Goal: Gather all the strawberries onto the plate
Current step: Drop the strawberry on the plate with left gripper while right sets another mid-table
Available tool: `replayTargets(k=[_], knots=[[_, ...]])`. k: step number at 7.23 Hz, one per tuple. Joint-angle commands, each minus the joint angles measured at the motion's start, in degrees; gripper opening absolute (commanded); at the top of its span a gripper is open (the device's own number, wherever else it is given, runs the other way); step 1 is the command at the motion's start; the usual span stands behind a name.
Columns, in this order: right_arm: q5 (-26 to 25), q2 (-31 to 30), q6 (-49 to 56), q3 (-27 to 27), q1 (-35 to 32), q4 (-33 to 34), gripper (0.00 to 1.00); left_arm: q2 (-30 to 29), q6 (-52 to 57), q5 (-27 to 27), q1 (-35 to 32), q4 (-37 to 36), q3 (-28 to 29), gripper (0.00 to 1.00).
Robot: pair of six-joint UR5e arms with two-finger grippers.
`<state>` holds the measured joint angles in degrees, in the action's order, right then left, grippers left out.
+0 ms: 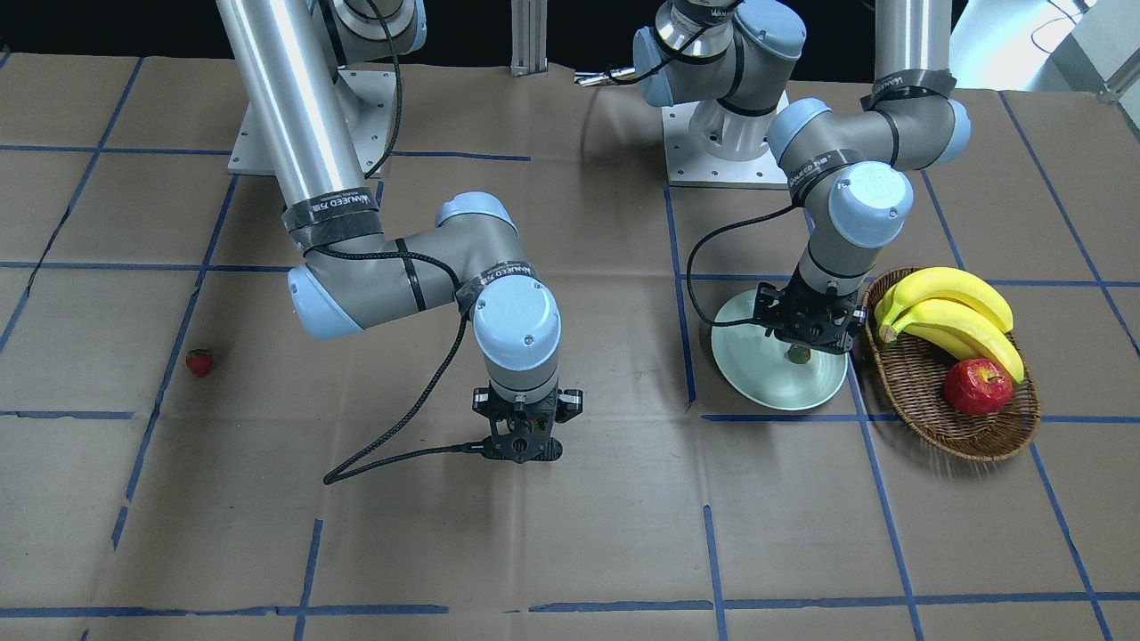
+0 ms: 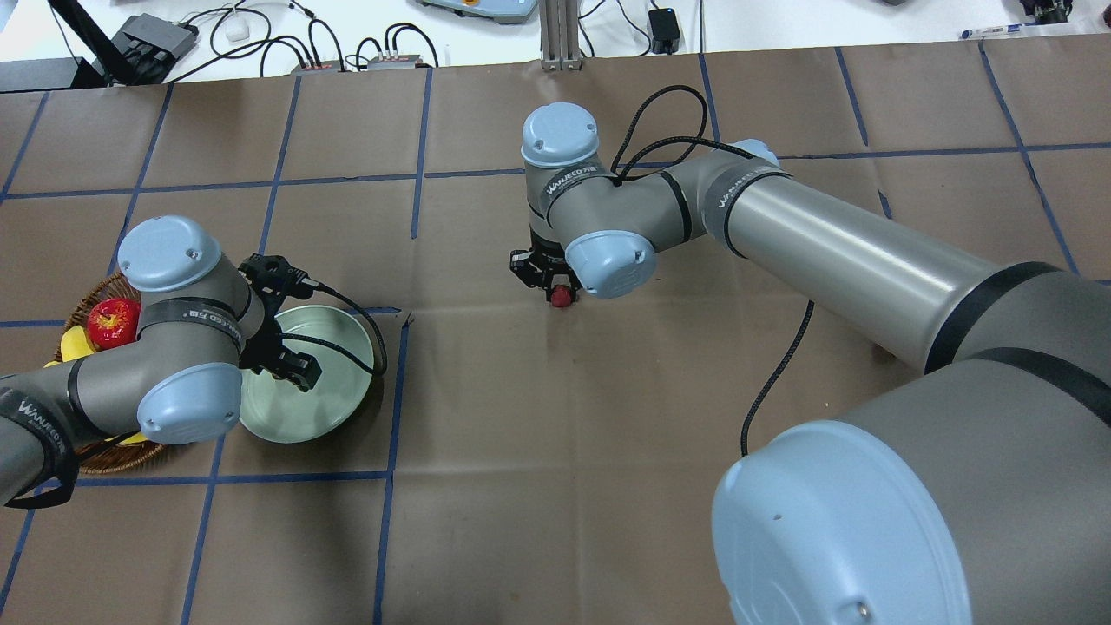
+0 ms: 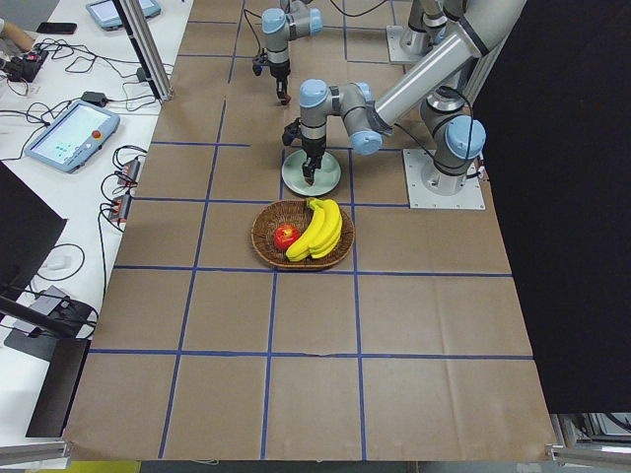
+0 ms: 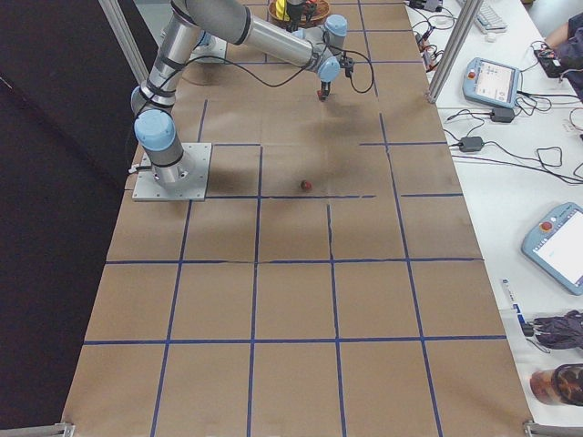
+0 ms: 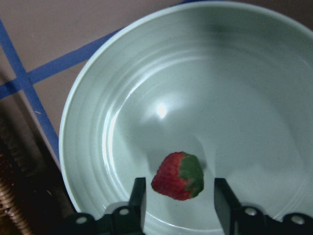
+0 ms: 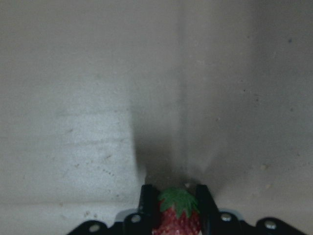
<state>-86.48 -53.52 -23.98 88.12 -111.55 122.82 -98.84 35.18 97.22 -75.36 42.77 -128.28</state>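
The pale green plate (image 1: pixel 757 387) lies beside the wicker basket. One strawberry (image 5: pixel 178 176) lies in it, also seen in the front view (image 1: pixel 799 354). My left gripper (image 5: pixel 179 183) hangs over the plate, open, with a finger on each side of that berry and not touching it. My right gripper (image 6: pixel 175 192) is shut on a second strawberry (image 6: pixel 176 210) low over the brown paper mid-table; the berry also shows in the overhead view (image 2: pixel 562 296). A third strawberry (image 1: pixel 199 362) lies alone on the paper on my far right, also in the right-side view (image 4: pixel 305 185).
An oval wicker basket (image 1: pixel 917 392) with bananas (image 1: pixel 957 316) and a red apple (image 1: pixel 977 386) stands right against the plate on my left. The brown paper has blue tape lines. Cables trail from both wrists. The arm bases stand at the table's back.
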Motion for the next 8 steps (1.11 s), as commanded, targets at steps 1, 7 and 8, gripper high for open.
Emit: replayTargets(k=[1,7,8], knots=[[0.0,-1.6,0.1,-0.4,0.6,-1.4,1.0,1.2,-0.6,-0.1,-0.5,0.6,0.3,0.97],[-2.4,-20.2,19.3,2.4,17.5,-17.4,1.0,-0.4,-29.4,-9.6,-15.0,2.0,7.7,0.99],[-4.5,-21.5,25.1,5.3,21.3,-16.4,1.0,-2.8,-38.9,-12.8,-18.0,1.9,9.9,0.99]])
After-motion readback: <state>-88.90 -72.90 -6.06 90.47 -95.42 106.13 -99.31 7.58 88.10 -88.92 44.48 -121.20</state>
